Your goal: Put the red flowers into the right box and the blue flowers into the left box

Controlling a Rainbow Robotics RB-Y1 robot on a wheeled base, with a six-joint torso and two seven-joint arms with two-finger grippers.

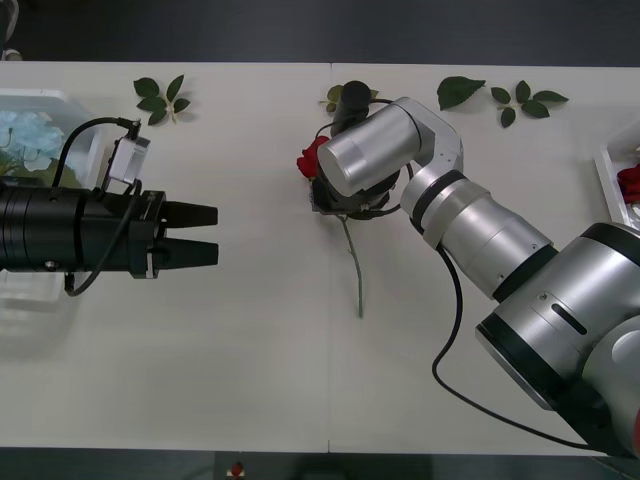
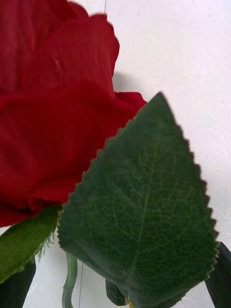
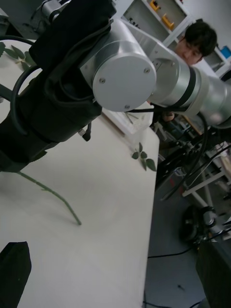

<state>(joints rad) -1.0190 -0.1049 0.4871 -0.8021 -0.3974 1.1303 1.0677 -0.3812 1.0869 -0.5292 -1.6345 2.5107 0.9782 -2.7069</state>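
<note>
A red flower (image 1: 312,160) lies mid-table, its stem (image 1: 352,265) running toward me. My right arm's wrist (image 1: 365,150) hangs right over it. In the right wrist view my right gripper (image 2: 118,288) is open, its black fingers (image 2: 17,288) at the two corners, with the red bloom (image 2: 53,125) and a big green leaf (image 2: 144,207) between them. My left gripper (image 1: 195,233) is open and hovers left of the rose, holding nothing. Blue flowers (image 1: 25,135) lie in the left box (image 1: 75,105). The right box (image 1: 608,185) holds a red flower (image 1: 630,182).
Loose green leaf sprigs lie along the far edge, one at the left (image 1: 160,98) and others at the right (image 1: 460,90) (image 1: 525,102). In the left wrist view the rose stem (image 3: 53,195) lies on the bare white table (image 3: 110,211), whose edge drops off beyond it.
</note>
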